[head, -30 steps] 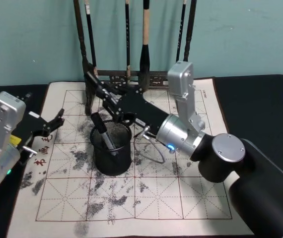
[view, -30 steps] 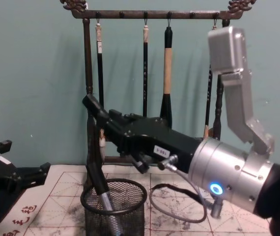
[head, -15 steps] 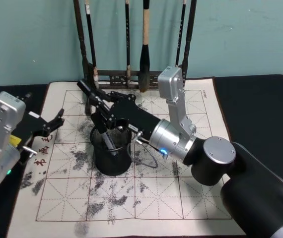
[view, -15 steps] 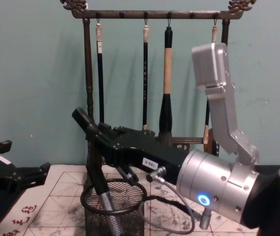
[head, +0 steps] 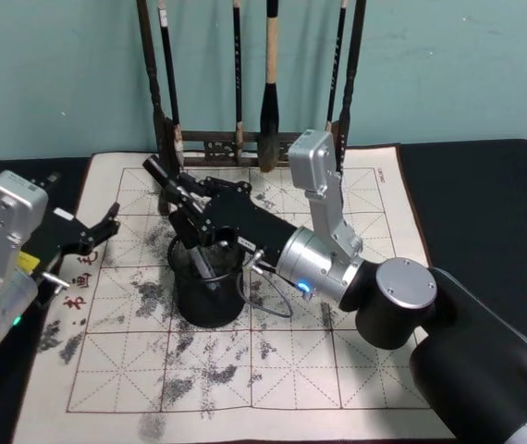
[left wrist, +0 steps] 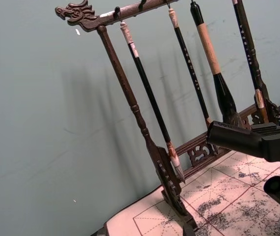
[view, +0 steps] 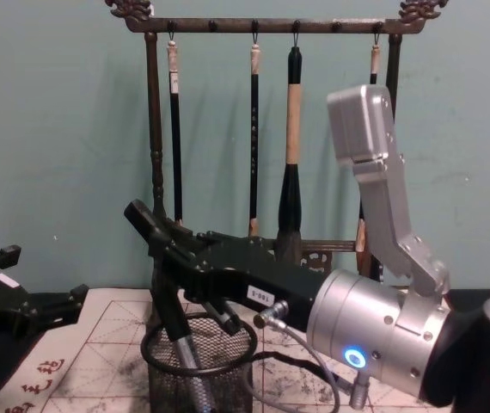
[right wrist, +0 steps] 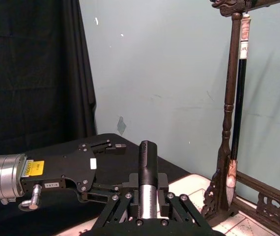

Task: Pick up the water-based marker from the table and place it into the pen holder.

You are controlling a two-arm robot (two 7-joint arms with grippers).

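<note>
I am reaching my right arm across the ink-stained practice sheet and holding my right tool low over the far left side of the pen holder. The holder is standing on the sheet, in front of the brush rack. A marker is sitting in the pen holder and leaning toward my left. Its silver barrel is going down inside the mesh, and its black upper part is rising above the rim toward the underside of my tool. From my right wrist I am seeing another marker's black top and silver barrel standing upright, centred just ahead of the tool. The tool is gripping this marker. Several brushes are hanging from the rack behind. My left arm is sitting parked at the left edge of the sheet, over the black tabletop and well apart from the pen holder. My left tool is spread open and is holding nothing.
</note>
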